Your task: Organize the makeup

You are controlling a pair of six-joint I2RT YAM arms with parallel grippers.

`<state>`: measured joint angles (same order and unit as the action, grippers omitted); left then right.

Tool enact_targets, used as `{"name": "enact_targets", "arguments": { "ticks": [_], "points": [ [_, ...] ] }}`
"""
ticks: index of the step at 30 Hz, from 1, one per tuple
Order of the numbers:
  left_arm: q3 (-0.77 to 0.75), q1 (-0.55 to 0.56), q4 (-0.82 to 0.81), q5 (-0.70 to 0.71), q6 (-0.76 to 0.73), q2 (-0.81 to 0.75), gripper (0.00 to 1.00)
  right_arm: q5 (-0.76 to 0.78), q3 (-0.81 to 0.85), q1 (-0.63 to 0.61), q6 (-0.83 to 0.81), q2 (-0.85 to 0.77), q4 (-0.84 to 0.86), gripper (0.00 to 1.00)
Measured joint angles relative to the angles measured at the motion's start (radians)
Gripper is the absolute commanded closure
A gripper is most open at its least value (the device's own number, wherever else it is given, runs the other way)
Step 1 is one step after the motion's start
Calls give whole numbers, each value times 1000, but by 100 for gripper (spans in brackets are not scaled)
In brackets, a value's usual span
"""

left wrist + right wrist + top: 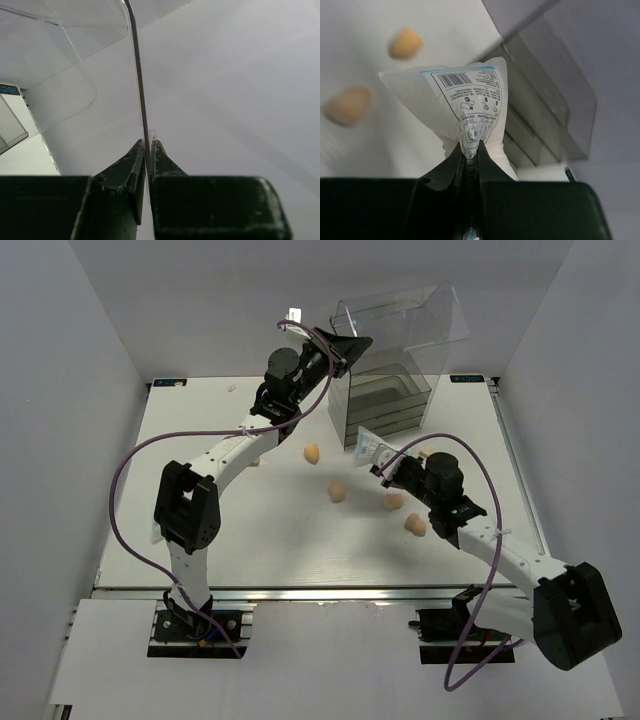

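The left gripper is pinched together on the edge of the clear lid of the plastic drawer box, which stands at the far side of the table; the lid stands tilted up. The right gripper is clamped on the white-and-blue packet, held just beside the box's front. Four peach sponges lie loose on the table between the arms. A small peach shape under the left arm may be another item, but it is too hidden to tell.
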<state>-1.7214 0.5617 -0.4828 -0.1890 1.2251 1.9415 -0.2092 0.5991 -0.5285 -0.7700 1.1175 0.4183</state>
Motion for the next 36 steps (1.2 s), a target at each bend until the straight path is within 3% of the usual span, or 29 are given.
{"name": "enact_targets", "arguments": {
  "ticks": [7,22,26,29,34,36],
  "points": [
    [-13,-3,-12,-10,16,11,81,157,4,139,-31,122,151,100],
    [-19,-4,-20,-14,28,17,81,237,442,182,-270,726,701,100],
    [-19,-4,-21,-14,28,17,82,240,528,185,-333,866,761,100],
    [-19,-4,-22,-14,28,17,82,238,580,188,-353,918,760,89],
    [-19,-4,-23,-15,28,17,81,215,642,196,-365,932,761,89],
    [-19,-4,-23,-16,28,17,82,200,665,196,-363,934,758,74]
  ]
}}
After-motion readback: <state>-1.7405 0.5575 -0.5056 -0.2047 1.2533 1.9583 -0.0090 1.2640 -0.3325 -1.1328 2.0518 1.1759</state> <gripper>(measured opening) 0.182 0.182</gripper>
